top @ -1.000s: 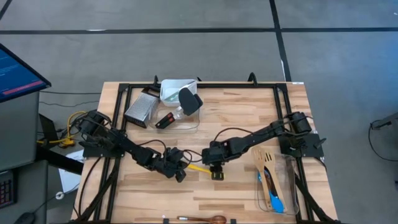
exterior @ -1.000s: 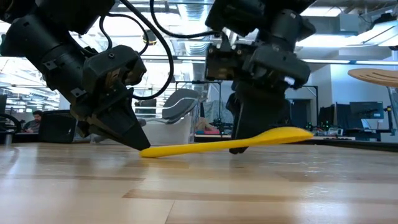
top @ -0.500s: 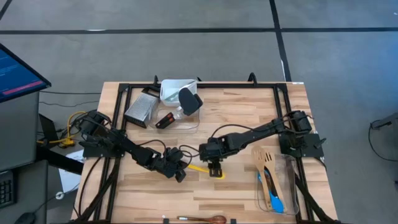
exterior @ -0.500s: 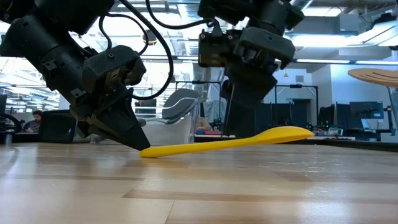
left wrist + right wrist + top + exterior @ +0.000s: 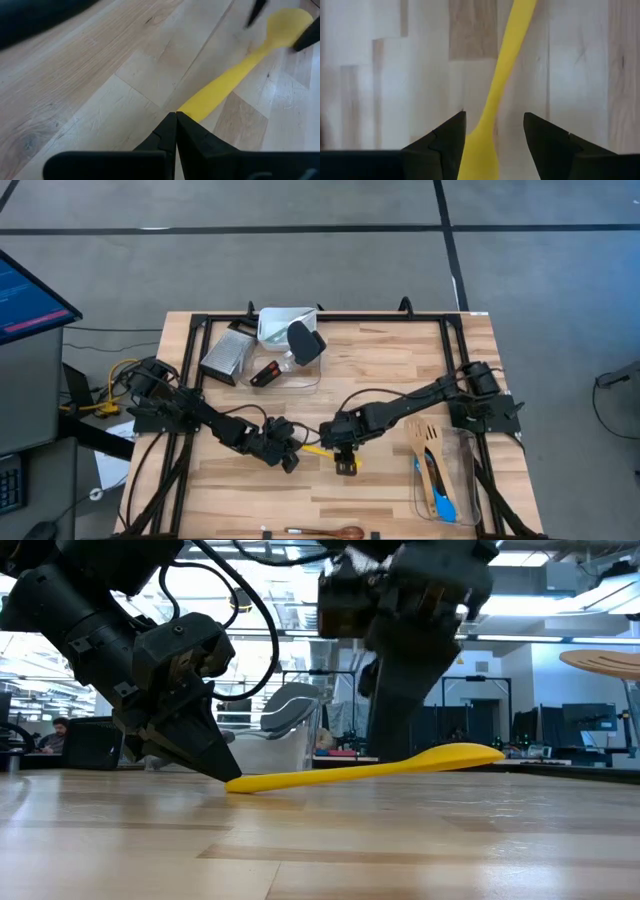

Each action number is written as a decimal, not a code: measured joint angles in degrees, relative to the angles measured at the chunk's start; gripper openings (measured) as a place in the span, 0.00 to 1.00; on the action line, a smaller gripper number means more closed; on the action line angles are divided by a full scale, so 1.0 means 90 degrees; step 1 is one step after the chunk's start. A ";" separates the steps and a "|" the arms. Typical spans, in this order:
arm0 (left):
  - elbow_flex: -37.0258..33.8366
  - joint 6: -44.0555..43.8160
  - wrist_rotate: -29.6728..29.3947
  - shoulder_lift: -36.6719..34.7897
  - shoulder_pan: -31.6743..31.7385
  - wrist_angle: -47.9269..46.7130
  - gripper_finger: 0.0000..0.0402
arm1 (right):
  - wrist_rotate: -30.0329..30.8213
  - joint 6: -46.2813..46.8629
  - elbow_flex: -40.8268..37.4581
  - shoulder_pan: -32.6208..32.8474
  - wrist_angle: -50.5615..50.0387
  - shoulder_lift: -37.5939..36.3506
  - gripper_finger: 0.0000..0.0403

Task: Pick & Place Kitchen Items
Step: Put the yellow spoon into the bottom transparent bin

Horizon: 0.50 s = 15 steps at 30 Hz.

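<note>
The yellow spoon looks like smooth matt silicone, lying on a pale, lightly glossy wood-plank table, well away from a ribbed grey metal grater.

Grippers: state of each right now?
Left gripper: shut, tips pressed on the handle end of the yellow spoon.
Right gripper: open, fingers straddling the spoon's bowl end, holding nothing.
</note>
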 joint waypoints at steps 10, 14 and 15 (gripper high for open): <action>-0.0005 0.0002 0.0002 0.0000 0.0000 0.0015 0.00 | -0.0056 0.0002 0.0010 -0.0056 0.0086 0.0558 0.50; -0.0022 0.0002 0.0002 0.0000 0.0000 0.0046 0.00 | -0.0027 0.0000 0.0006 -0.0061 0.0078 0.0570 0.46; -0.0024 0.0002 0.0002 0.0000 0.0000 0.0053 0.00 | 0.0018 0.0002 0.0001 -0.0061 0.0083 0.0563 0.44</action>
